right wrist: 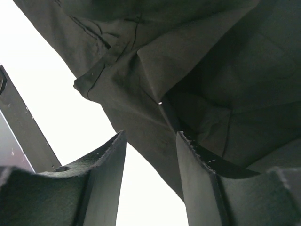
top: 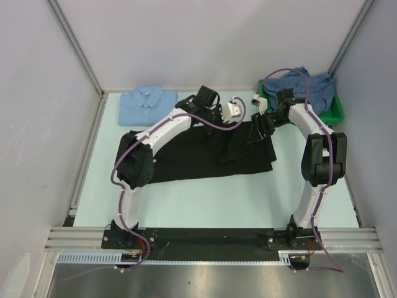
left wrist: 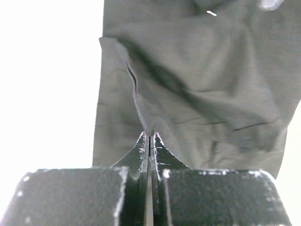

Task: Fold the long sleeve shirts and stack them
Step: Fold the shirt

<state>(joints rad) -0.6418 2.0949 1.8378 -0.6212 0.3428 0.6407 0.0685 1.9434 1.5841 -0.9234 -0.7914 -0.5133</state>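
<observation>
While I am watching through the overhead camera, the black shirt [top: 211,161] is lying spread across the table [top: 248,198], with a sleeve folded in over its right half. The left gripper [left wrist: 149,136] is sitting at the black shirt's far edge, near the middle. Its jaws are pressing fully together and pinching a raised fold of the dark cloth at their tips.

The right gripper [right wrist: 151,136] is hovering at the black shirt's far right corner with its jaws standing about half apart. A loose edge of the cloth is hanging between them and brushing one finger [right wrist: 202,179], while bright table is showing beside the other, so it is gripping nothing.

The light blue shirt [top: 146,105] is resting folded, collar up, just beyond the black shirt's far left corner. The checked shirt [top: 304,84] is bunching up in the green bin [top: 335,112] beyond the black shirt's far right corner.
</observation>
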